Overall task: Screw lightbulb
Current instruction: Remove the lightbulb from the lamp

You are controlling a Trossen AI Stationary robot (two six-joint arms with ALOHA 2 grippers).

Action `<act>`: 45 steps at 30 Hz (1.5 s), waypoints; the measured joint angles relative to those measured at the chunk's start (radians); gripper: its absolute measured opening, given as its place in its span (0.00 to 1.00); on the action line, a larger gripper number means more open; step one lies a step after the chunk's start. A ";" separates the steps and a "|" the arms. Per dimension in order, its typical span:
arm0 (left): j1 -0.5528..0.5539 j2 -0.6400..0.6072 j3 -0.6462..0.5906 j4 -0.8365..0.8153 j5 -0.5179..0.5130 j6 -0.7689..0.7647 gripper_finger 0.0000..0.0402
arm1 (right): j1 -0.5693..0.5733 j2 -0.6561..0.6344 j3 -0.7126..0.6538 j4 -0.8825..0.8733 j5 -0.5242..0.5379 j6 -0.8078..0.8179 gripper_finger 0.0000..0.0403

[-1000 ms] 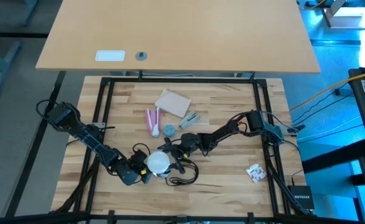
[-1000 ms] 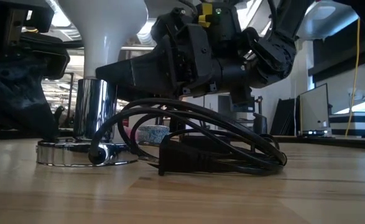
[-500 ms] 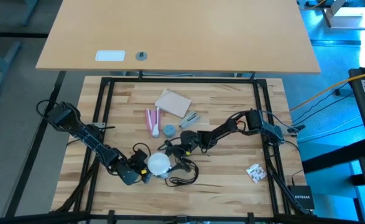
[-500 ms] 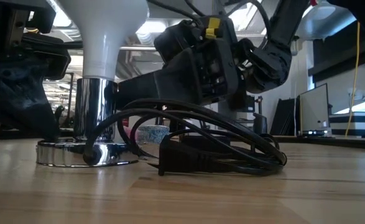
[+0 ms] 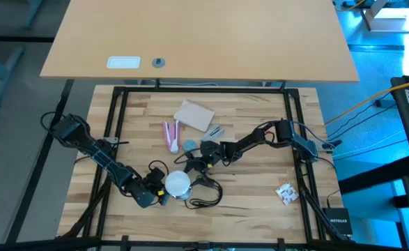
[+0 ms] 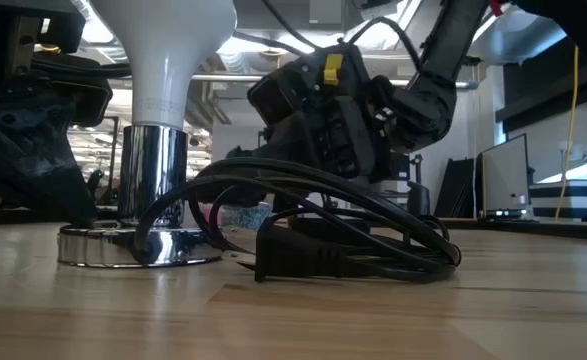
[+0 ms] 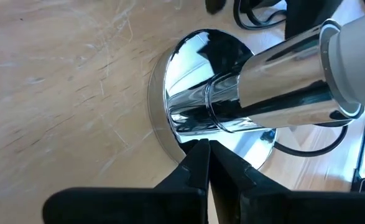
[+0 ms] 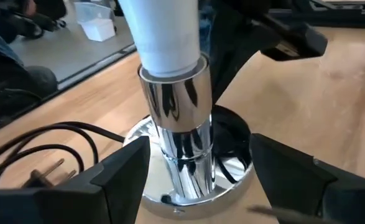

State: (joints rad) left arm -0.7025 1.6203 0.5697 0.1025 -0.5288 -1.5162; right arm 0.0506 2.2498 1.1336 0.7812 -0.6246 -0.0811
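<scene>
A light wooden desk [image 5: 197, 38] fills the high view from ten to two o'clock, over grey floor [image 5: 12, 63]. At three o'clock the floor glows blue [image 5: 378, 66]. In the low view, ceiling lights [image 6: 248, 42] shine at twelve o'clock and a monitor [image 6: 503, 175] stands at three.

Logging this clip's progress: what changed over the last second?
The right pincer, open, lowered slightly at the lightbulb's socket, holding nothing. The bulb stayed upright in its chrome socket, the black cord stayed coiled beside it, and the left pincer stayed shut at the socket's base.
</scene>
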 joint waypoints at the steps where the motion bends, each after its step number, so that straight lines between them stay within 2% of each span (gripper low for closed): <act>1: 0.000 0.000 0.000 0.000 -0.001 0.000 0.00 | -0.008 0.000 0.000 0.001 -0.015 0.001 0.70; 11: 0.000 0.000 -0.001 -0.012 -0.042 0.005 0.00 | -0.008 -0.002 0.002 0.083 -0.124 0.036 0.70; 17: 0.000 0.000 -0.001 -0.014 -0.045 0.031 0.00 | 0.001 -0.003 0.002 0.099 -0.132 0.057 0.70; 22: 0.000 0.000 -0.001 -0.014 -0.045 0.032 0.00 | 0.001 -0.003 0.002 0.099 -0.121 0.085 0.70; 30: 0.000 0.000 -0.001 -0.016 -0.059 0.032 0.00 | 0.002 -0.003 0.002 0.140 -0.014 0.077 0.70; 36: 0.000 0.000 -0.001 -0.015 -0.062 0.046 0.00 | 0.002 -0.003 0.007 0.233 -0.022 0.076 0.70; 45: 0.000 0.000 0.000 -0.013 -0.075 0.053 0.00 | 0.039 -0.003 0.069 0.202 -0.029 0.054 0.70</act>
State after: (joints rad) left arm -0.7021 1.6207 0.5694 0.0890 -0.6038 -1.4631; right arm 0.0895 2.2471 1.2029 0.9835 -0.6534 -0.0272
